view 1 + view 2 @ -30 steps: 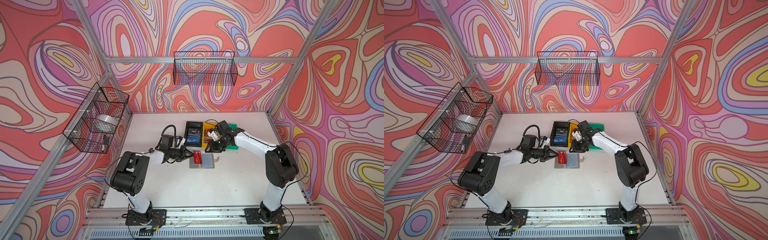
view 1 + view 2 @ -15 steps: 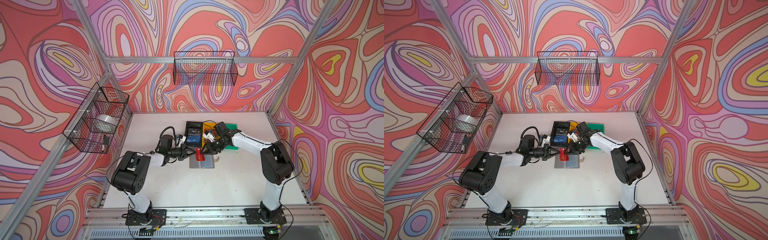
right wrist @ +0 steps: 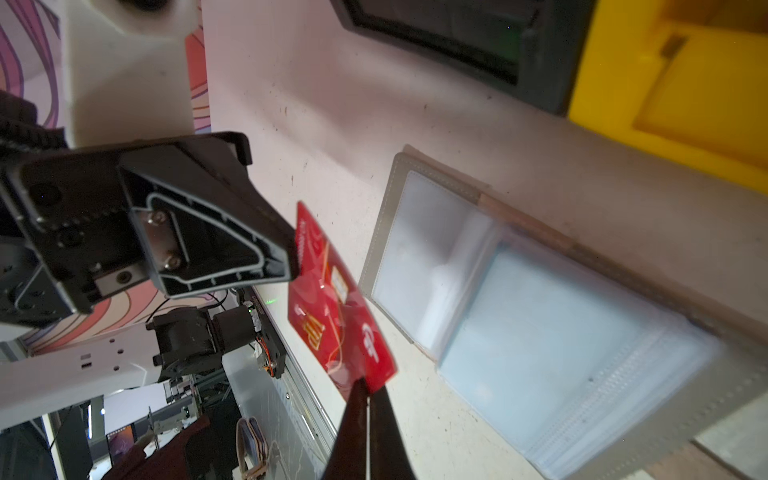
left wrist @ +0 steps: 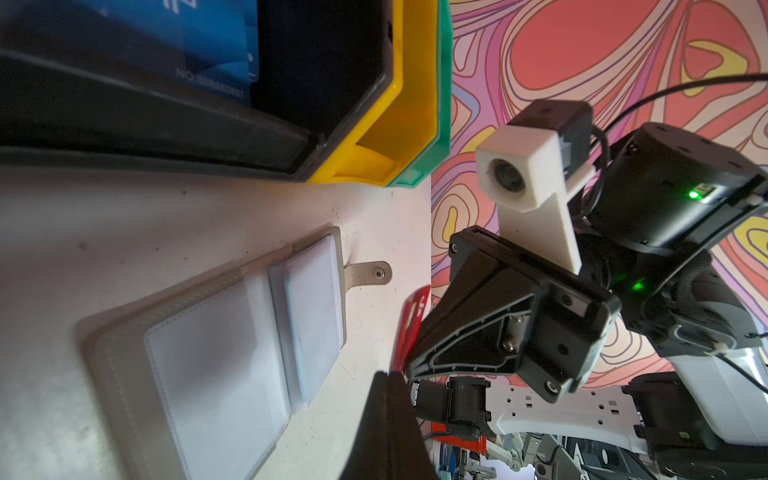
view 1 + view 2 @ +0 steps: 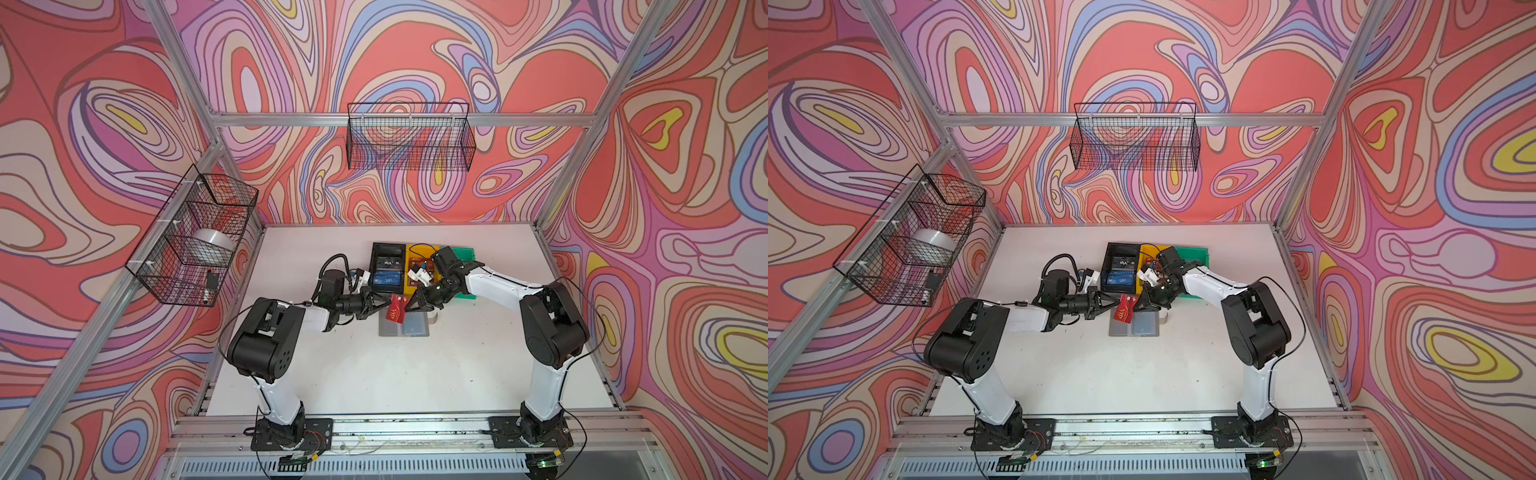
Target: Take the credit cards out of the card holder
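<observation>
Red plastic spans my claws. From nine o'clock my left claw (image 5: 383, 306) is clamped on one end of the red card (image 5: 396, 314), lettered "VIP"; from three o'clock my right claw (image 5: 410, 306) is pinched on the other. It hangs tilted over the card holder (image 5: 412, 329), lying open at its five o'clock. At twelve o'clock the black bin (image 5: 375, 253) holds a dark card (image 5: 389, 262) and a blue card (image 5: 387, 281), both reading "VIP"; yellow bin (image 5: 411, 250) and green bin (image 5: 463, 252) follow rightward.

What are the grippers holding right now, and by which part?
One red credit card: the left gripper pinches one end, the right gripper the opposite end, both shut on it.
</observation>
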Motion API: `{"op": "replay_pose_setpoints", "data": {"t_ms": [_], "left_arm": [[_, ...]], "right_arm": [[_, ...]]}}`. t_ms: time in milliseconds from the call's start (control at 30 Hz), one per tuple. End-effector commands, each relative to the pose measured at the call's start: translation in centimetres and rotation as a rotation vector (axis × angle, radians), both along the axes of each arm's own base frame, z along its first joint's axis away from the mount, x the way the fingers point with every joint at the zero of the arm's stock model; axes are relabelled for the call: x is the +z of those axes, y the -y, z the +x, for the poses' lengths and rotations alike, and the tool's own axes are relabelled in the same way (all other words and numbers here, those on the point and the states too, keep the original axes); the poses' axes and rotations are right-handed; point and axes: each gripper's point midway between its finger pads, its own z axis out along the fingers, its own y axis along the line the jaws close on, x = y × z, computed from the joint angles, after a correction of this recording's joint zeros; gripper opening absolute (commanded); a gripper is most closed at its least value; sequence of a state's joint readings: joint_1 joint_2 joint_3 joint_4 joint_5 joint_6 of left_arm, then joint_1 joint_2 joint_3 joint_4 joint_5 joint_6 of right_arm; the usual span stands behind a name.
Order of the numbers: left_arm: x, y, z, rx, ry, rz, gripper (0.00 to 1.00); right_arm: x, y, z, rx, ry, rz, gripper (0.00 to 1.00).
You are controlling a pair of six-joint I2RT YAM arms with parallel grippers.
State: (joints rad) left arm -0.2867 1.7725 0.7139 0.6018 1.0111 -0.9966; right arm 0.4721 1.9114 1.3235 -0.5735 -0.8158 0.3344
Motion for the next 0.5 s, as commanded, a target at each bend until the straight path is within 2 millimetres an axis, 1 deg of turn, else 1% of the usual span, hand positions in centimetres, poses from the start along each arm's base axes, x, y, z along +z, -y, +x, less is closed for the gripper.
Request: {"op": "replay_pose_setpoints", "data": {"t_ms": [0, 333, 467], "left_arm": [[0.5, 0.9, -0.8, -0.048, 0.018, -0.029, 0.0], [-0.1, 0.8, -1.0, -0.049, 0.013, -0.023, 0.0], [-0.3, 0.8, -1.1, -0.051, 0.014, -0.02, 0.03]], "right_arm": [[2.4, -1.8, -0.5, 0.067, 0.061, 0.11, 0.0], [3.5, -1.9, -0.6, 0.072, 0.083, 0.127, 0.0], [3.9, -1.7, -0.5, 0.07, 0.085, 0.128, 0.0]]}}
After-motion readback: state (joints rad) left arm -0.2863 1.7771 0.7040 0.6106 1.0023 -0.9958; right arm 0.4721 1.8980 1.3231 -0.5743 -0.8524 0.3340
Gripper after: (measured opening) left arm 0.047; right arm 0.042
